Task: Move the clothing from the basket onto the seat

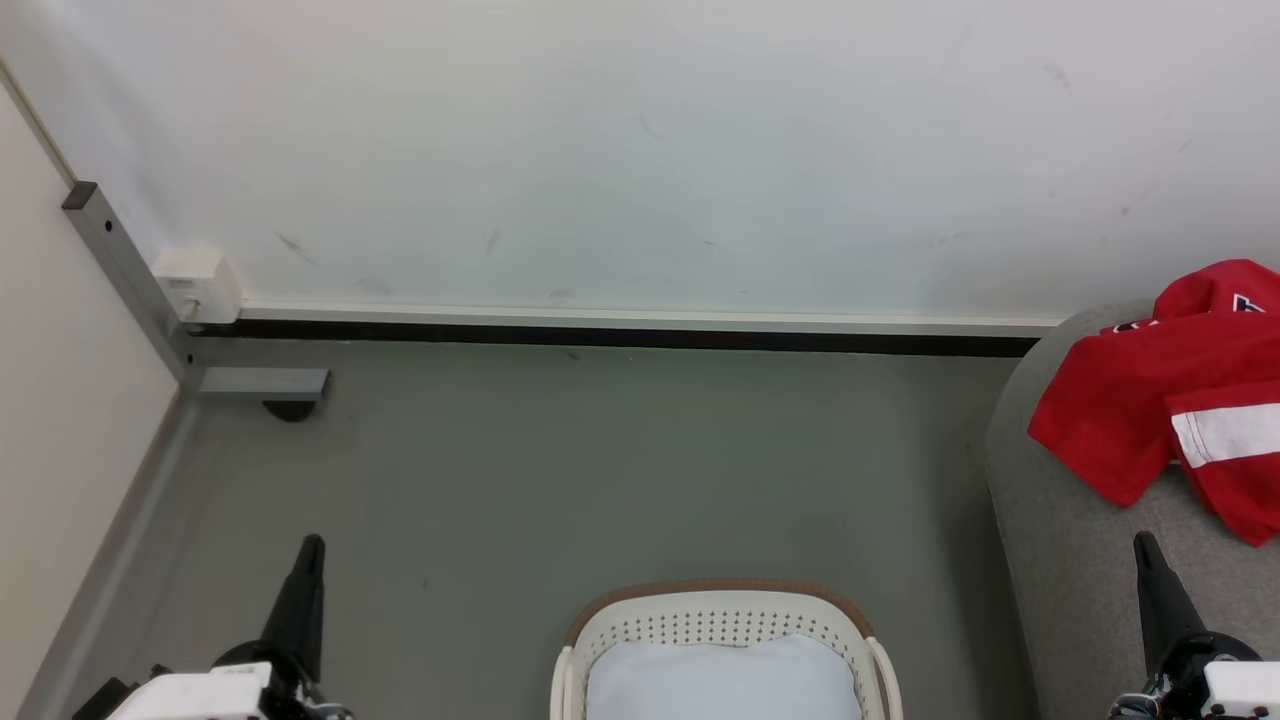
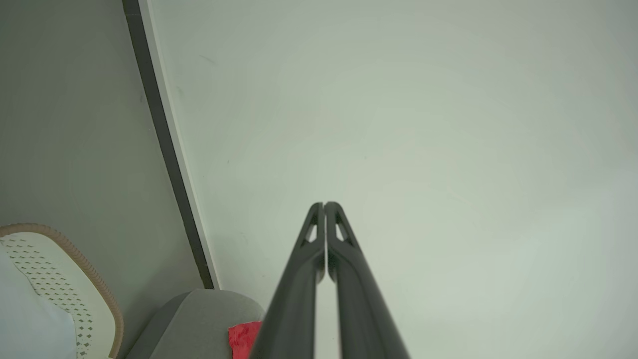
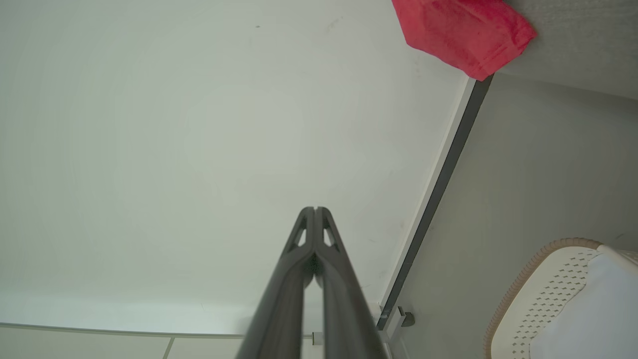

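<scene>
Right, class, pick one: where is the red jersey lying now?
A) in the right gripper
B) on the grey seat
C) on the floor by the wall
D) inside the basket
B: the red jersey lies draped on the grey seat, while the basket holds a pale blue cloth and the right gripper is shut on nothing.

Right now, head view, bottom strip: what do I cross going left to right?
left gripper → basket, with a pale cloth in it → seat → right gripper. The red clothing lies on the seat and overlaps it, so it is left out of the order.
</scene>
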Controlling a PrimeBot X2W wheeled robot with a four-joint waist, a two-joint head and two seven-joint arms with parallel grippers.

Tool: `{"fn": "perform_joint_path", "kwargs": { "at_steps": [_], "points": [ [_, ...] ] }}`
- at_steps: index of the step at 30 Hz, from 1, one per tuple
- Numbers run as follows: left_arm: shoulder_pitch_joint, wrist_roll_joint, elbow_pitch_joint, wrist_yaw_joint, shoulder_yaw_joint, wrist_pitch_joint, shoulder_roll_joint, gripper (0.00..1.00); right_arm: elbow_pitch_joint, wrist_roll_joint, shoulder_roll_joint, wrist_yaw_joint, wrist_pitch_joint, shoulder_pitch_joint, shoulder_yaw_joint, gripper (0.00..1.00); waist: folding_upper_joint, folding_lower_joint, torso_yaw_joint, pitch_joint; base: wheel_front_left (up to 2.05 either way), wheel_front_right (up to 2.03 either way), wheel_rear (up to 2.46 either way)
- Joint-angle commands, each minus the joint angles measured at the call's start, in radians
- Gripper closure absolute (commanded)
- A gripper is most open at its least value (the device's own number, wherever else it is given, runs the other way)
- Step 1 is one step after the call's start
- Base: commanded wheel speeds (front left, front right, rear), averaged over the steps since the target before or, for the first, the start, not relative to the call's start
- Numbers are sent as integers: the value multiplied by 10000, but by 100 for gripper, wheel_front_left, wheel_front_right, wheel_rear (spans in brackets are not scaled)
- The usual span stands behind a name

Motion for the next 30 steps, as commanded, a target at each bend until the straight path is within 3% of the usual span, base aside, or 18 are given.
{"fn": "perform_joint_path", "kwargs": {
  "at_steps": [1,30],
  "points": [
    [-83,-140,-34,-7,15,31,16,100,-45,15,-70,-21,26,-127,-37,100,0,0,0,0,0,0,0],
    [-83,-140,-35,-8,14,30,18,100,-45,15,-70,-21,26,-128,-36,100,0,0,0,0,0,0,0]
  ]
}}
